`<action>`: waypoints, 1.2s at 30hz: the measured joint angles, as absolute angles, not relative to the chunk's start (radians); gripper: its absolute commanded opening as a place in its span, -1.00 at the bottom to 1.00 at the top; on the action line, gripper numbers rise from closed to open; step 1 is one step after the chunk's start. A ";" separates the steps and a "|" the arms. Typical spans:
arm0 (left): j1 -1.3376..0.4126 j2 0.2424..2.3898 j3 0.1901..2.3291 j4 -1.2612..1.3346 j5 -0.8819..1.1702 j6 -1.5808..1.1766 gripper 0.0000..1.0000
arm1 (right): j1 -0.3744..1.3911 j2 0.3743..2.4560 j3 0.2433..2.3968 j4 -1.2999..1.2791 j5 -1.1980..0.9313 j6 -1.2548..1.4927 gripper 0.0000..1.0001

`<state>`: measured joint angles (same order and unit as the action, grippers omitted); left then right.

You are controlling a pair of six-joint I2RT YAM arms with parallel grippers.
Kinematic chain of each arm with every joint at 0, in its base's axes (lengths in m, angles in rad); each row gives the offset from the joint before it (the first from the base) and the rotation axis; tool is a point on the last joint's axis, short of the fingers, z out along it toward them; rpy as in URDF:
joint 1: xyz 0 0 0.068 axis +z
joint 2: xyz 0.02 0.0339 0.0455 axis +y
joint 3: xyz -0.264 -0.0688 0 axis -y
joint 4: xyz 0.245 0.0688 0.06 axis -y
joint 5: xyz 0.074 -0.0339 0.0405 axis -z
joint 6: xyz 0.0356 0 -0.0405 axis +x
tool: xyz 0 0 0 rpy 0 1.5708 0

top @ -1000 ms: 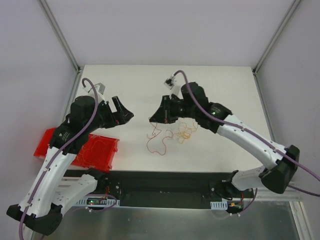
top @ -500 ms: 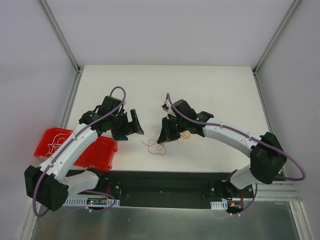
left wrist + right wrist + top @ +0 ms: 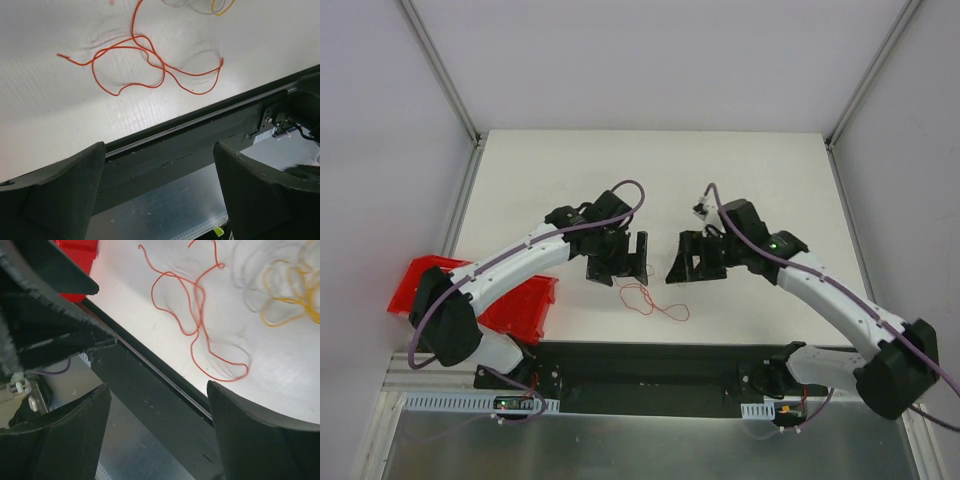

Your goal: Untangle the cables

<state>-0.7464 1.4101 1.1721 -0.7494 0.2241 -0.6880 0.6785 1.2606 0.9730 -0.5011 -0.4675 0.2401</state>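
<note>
A thin red cable (image 3: 650, 303) lies in loose loops on the white table near its front edge, shown in the left wrist view (image 3: 161, 66) and the right wrist view (image 3: 199, 315). An orange-yellow cable (image 3: 295, 300) curls just beyond it, apart from the red loops; from above the arms hide it. My left gripper (image 3: 620, 265) (image 3: 159, 146) hovers open just left of the red cable, nothing between its fingers. My right gripper (image 3: 695, 265) (image 3: 159, 387) hovers open just right of it, also holding nothing.
A red bin (image 3: 420, 290) (image 3: 75, 255) holding thin wires sits at the table's front left corner. The black mounting rail (image 3: 650, 360) runs along the near edge, right below the red cable. The left gripper's body (image 3: 45, 315) shows close by in the right wrist view.
My right gripper has opened and let go of the cables, and the red cable now lies flat near the front edge. Both arms have swung to the right, the left one furthest.
</note>
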 measured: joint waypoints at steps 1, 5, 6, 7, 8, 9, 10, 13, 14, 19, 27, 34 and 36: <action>-0.754 1.430 1.182 -0.749 0.221 -0.688 0.77 | 0.650 1.208 0.954 -0.510 -0.468 0.229 0.64; -0.762 1.520 1.195 -0.762 0.213 -0.701 0.79 | 0.543 1.037 0.863 -0.565 -0.469 0.194 0.64; -0.767 1.556 1.203 -0.774 0.208 -0.711 0.79 | 0.521 1.006 0.839 -0.585 -0.469 0.188 0.64; -0.770 1.583 1.208 -0.777 0.206 -0.720 0.79 | 0.503 0.981 0.815 -0.601 -0.472 0.181 0.64; -0.775 1.615 1.218 -0.784 0.202 -0.734 0.82 | 0.493 0.966 0.797 -0.611 -0.473 0.177 0.63; -0.780 1.644 1.230 -0.796 0.196 -0.752 0.85 | 0.477 0.949 0.772 -0.630 -0.476 0.174 0.63; -0.785 1.670 1.242 -0.813 0.186 -0.779 0.89 | 0.468 0.941 0.759 -0.644 -0.477 0.170 0.63; -0.792 1.704 1.254 -0.841 0.146 -0.882 0.98 | 0.442 0.930 0.735 -0.686 -0.480 0.155 0.62; -0.793 1.707 1.254 -0.852 0.141 -0.917 0.98 | 0.437 0.929 0.732 -0.690 -0.480 0.151 0.61; -0.792 1.776 1.263 -0.874 0.157 -1.037 0.98 | 0.413 0.917 0.723 -0.697 -0.481 0.138 0.61; -0.793 1.948 1.288 -0.879 0.204 -1.210 0.98 | 0.378 0.856 0.687 -0.701 -0.488 0.120 0.61; -0.813 1.991 1.380 -0.855 0.198 -1.304 0.93 | 0.361 0.815 0.668 -0.717 -0.501 0.099 0.61; -0.819 1.991 1.382 -0.847 0.199 -1.323 0.94 | 0.360 0.814 0.668 -0.717 -0.508 0.094 0.61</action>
<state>-0.8192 1.9915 1.3815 -0.8471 0.1993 -1.3228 0.3595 0.8143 0.6682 -0.7174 -0.5079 0.0944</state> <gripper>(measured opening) 0.968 0.808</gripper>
